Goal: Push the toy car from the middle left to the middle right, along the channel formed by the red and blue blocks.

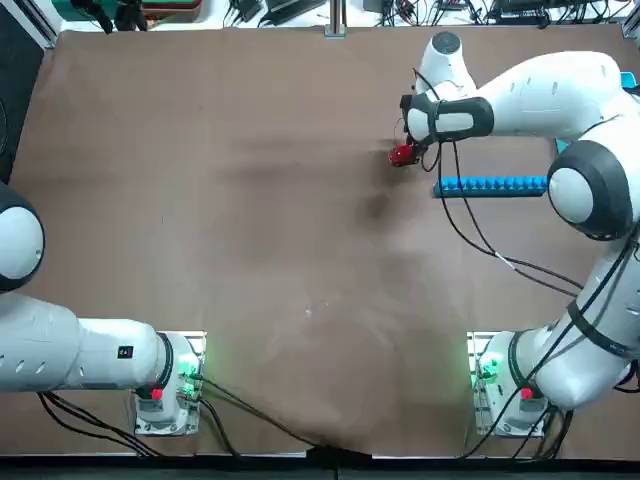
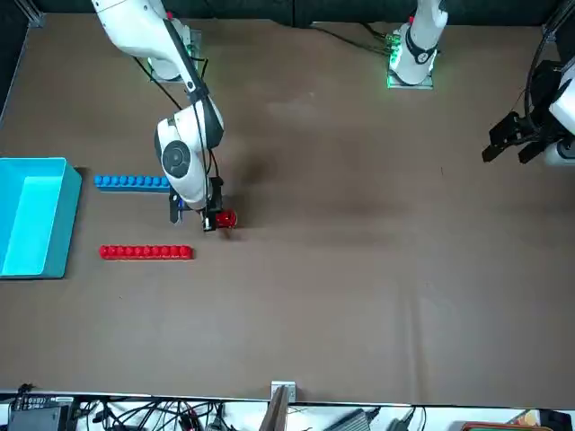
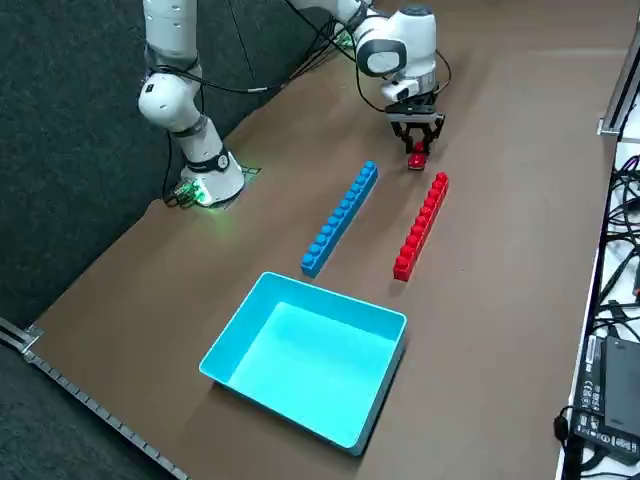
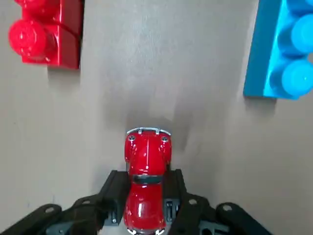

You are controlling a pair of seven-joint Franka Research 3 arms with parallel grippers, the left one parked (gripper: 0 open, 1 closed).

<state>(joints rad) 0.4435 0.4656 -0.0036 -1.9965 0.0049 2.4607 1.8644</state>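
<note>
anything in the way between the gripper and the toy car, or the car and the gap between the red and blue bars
Nothing visible on either count: the right gripper straddles the toy car, and only bare tabletop separates it from the channel.

floor: you see dark textured grey (image 3: 70, 120)
table: brown, matte top (image 2: 359, 296)
far edge: you have black cables (image 2: 162, 415) heaped along it

Glossy red toy car (image 4: 147, 159); smooth table (image 4: 146, 78)
</note>
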